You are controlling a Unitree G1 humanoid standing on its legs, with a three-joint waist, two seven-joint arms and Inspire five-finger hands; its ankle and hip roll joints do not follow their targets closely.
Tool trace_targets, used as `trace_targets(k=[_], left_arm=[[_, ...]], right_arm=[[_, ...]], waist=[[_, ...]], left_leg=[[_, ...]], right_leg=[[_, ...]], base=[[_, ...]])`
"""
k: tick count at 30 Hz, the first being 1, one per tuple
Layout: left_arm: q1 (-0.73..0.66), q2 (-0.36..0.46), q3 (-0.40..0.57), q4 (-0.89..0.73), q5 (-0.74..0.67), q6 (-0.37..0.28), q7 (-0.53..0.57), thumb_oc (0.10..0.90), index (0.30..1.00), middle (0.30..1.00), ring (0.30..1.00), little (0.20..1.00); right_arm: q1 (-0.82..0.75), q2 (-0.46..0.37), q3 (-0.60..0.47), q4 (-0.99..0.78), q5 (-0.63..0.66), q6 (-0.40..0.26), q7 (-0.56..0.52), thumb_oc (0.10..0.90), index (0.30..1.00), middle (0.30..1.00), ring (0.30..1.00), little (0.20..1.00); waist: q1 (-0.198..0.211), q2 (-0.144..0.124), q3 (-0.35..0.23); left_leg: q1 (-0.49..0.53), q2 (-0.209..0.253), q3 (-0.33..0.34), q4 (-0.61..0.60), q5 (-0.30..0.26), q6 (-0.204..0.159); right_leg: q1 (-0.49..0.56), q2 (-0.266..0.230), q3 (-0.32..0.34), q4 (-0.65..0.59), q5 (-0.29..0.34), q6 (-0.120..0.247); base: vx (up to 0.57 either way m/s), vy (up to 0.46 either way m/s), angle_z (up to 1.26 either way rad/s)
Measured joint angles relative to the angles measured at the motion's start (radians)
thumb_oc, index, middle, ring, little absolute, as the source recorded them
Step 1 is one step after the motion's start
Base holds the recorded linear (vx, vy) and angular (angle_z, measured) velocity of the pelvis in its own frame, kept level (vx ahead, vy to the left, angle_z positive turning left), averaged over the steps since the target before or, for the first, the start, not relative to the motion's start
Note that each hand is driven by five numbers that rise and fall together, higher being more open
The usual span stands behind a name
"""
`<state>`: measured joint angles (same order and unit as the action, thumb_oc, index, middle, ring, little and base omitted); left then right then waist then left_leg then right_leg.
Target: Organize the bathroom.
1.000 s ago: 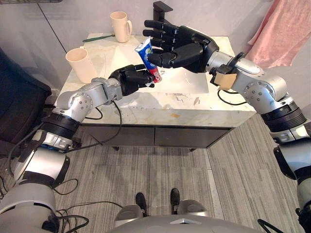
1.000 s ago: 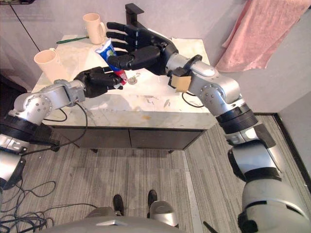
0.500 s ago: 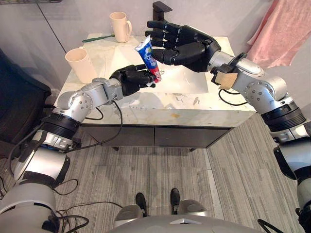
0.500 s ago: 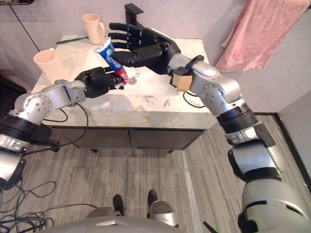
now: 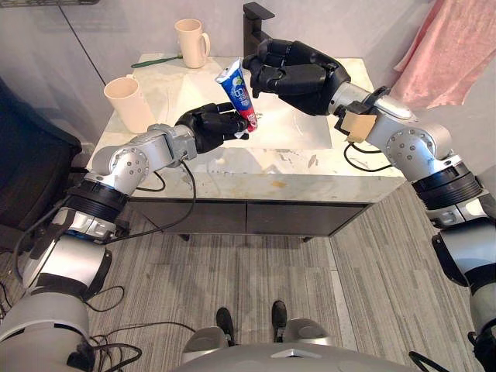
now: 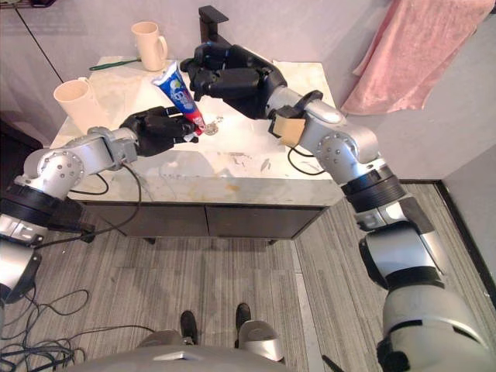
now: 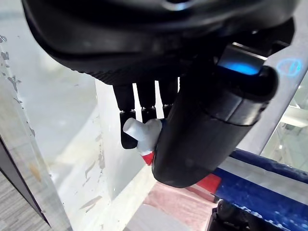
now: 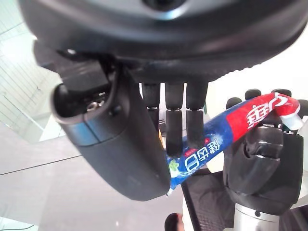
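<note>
— While the tube is off the counter, log it first: where is the toothpaste tube (image 5: pixel 237 92)?

— Item one, blue and white toothpaste tube with a red cap end: held in the air over the white basin (image 5: pixel 291 128), tilted, flat crimped end up and toward the back, cap end down. Only the left hand is on it.

— Left hand (image 5: pixel 208 126)?

— Fingers curled round the red cap end; the left wrist view shows the white cap poking out between fingers and thumb.

— Right hand (image 5: pixel 291 70)?

— Fingers and thumb curled in, empty, beside the tube's upper blue part, just in front of the black faucet (image 5: pixel 253 17). Its own wrist view shows the blue section passing beyond both fingertips and thumb.

— Remaining stock?

— Marble vanity counter (image 5: pixel 256 167) over dark cabinet doors. Cream cup (image 5: pixel 129 102) near the left edge, upright. Cream mug (image 5: pixel 191 41) at the back left corner, upright. Green toothbrush (image 5: pixel 156 60) lying flat just beside that mug. Pink towel (image 5: pixel 453 46) hanging on the wall at the far right, well apart from the counter items.
</note>
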<state>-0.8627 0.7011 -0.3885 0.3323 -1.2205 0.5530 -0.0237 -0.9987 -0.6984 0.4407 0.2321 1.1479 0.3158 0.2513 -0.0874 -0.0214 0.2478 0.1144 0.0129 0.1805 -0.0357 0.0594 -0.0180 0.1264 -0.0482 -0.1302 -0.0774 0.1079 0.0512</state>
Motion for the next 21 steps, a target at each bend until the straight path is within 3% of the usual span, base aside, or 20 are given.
trace_targets(k=[17, 21], left_arm=[[0.000, 0.004, 0.000, 0.002, 0.000, 0.000, 0.001, 0.400, 0.300, 0.300, 0.300, 0.300], [0.000, 0.004, 0.000, 0.003, -0.021, 0.010, 0.002, 0.400, 0.300, 0.300, 0.300, 0.300]], right_arm=[[-0.001, -0.016, 0.002, 0.011, -0.045, -0.008, 0.050, 0.800, 0.900, 0.900, 0.900, 0.900], [-0.001, -0.018, 0.005, 0.011, -0.117, -0.046, 0.078, 0.800, 0.900, 0.900, 0.900, 0.900]], waist=[[0.001, 0.000, 0.000], [0.001, 0.000, 0.000]], left_leg=[[0.000, 0.000, 0.000, 0.001, 0.000, 0.000], [-0.001, 0.000, 0.000, 0.003, 0.000, 0.000]], right_leg=[[0.000, 0.000, 0.000, 0.000, 0.000, 0.000], [0.000, 0.000, 0.000, 0.000, 0.000, 0.000]], base=[[0.00, 0.000, 0.00], [0.00, 0.000, 0.00]])
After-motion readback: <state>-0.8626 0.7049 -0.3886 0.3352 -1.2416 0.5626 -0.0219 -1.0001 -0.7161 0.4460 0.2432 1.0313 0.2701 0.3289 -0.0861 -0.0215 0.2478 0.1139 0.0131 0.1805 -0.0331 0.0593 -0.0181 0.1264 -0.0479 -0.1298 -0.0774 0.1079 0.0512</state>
